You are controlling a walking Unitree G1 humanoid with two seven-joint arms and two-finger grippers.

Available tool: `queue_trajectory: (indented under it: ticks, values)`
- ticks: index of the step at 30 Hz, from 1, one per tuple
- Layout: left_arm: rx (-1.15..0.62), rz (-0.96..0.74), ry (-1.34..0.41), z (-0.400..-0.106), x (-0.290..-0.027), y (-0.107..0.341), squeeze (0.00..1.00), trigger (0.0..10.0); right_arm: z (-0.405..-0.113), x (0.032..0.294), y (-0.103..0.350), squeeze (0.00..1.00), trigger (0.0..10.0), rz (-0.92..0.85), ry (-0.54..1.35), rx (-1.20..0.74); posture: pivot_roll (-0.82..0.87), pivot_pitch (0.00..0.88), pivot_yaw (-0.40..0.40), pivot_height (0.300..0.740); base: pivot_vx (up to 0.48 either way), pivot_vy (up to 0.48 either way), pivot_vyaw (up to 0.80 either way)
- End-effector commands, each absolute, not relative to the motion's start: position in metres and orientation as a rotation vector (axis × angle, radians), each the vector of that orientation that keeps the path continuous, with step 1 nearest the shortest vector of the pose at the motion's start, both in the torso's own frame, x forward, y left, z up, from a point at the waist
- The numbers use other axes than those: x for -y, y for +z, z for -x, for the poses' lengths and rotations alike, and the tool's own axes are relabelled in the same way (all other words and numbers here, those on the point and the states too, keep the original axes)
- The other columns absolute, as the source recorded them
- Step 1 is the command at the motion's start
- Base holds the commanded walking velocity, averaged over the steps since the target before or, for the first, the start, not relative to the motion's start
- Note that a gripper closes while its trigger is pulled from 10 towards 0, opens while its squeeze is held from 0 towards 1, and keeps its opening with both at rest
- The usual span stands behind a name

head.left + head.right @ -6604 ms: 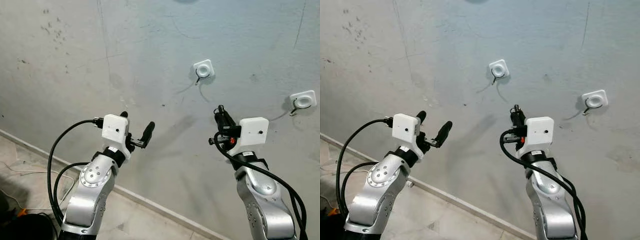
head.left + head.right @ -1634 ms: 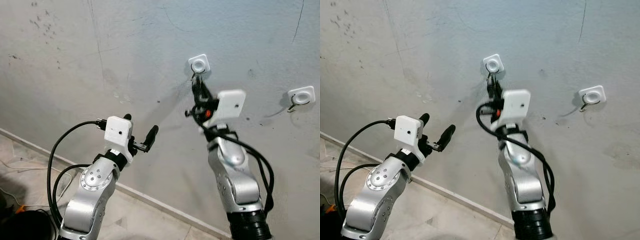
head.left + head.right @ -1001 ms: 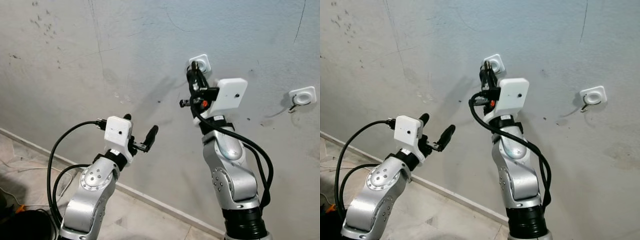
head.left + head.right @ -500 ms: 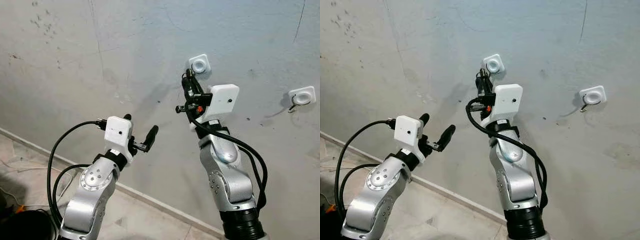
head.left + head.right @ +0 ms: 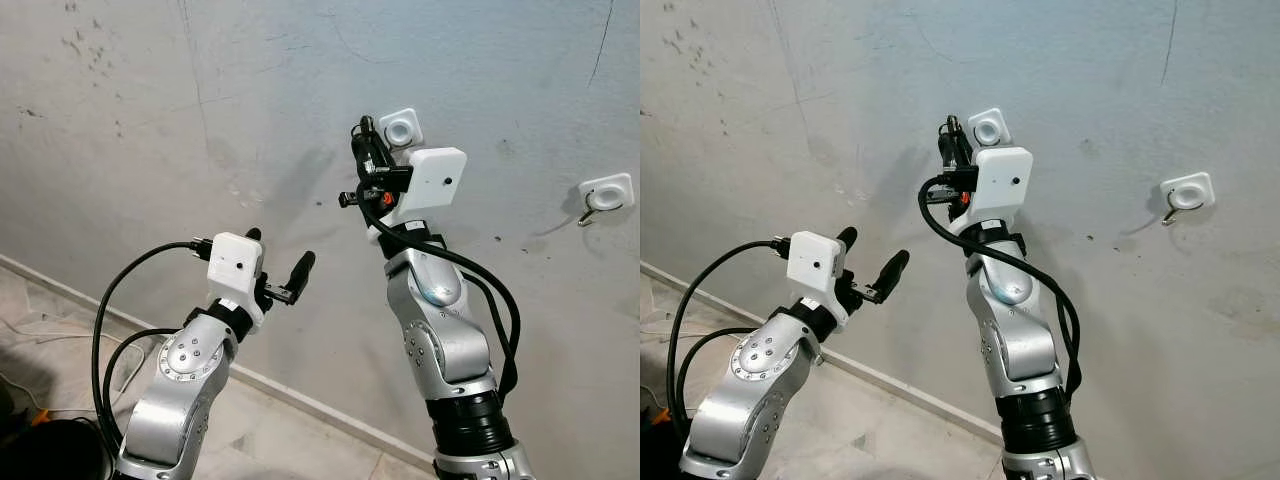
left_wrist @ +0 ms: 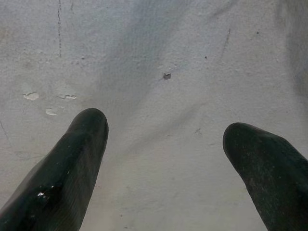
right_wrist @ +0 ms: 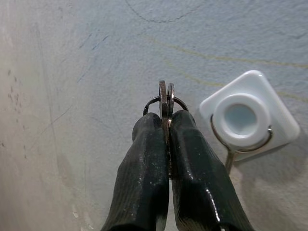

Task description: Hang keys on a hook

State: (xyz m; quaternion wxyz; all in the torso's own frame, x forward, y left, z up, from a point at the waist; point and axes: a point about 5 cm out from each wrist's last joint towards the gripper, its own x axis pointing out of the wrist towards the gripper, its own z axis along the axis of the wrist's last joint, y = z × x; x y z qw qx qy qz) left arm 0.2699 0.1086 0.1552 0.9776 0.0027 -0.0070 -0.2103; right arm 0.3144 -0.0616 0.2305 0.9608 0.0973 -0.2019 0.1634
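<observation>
Rough grey plaster wall [image 5: 150, 100], scuffed and hairline-cracked, is met by pale floor tiles [image 5: 300, 440] at the base. Two square white plastic hooks with wire loops are fixed to it: the near hook [image 7: 248, 120] and a second hook [image 5: 606, 193] toward 3 o'clock. A thin metal key ring [image 7: 165, 102] is pinched edge-on in the closed right claw [image 7: 168, 120], just beside the near hook at 9 o'clock. The left claw [image 6: 163, 139] is held spread open, empty.

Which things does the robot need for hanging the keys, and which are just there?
For the job:
keys, pinched in the right gripper
near hook, beside the keys

Just there:
far hook on the wall
left gripper, open and holding nothing
black cables
</observation>
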Motion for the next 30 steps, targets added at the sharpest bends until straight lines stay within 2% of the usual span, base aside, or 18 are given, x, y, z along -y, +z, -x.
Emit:
queue_trajectory:
  ticks: [1,11,30]
  values:
    - [0.026,-0.005,-0.433,-0.268,-0.107,0.159,0.00,10.0,-0.314,0.064,0.238,0.00,10.0,-0.208,0.323,0.440,0.19,0.024,-0.067,0.740,0.000,0.000,0.00]
    - [0.023,-0.001,-0.435,-0.268,-0.106,0.158,0.00,10.0,-0.318,0.078,0.226,0.00,10.0,-0.185,0.266,0.410,0.19,0.026,-0.068,0.740,0.000,0.000,0.00]
    - [0.019,0.001,-0.437,-0.267,-0.106,0.158,0.00,10.0,-0.318,0.074,0.203,0.00,10.0,-0.178,0.274,0.339,0.19,0.032,-0.066,0.740,0.000,0.000,0.00]
